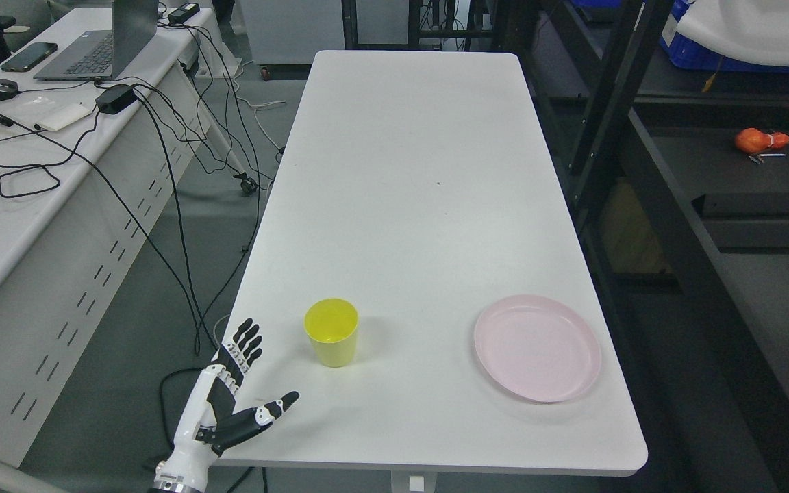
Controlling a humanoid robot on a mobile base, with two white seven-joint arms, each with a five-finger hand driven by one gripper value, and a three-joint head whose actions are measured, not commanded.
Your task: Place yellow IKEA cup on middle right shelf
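My left hand (230, 383) hangs at the frame's lower left, fingers spread wide and thumb out, holding nothing, shaped for wrapping the yellow cup (331, 333) standing upright just right of it.

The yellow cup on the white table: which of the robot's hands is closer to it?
Left. The left hand is open at the table's near left edge, just left of and below the yellow cup, not touching it. The right hand is not in view.
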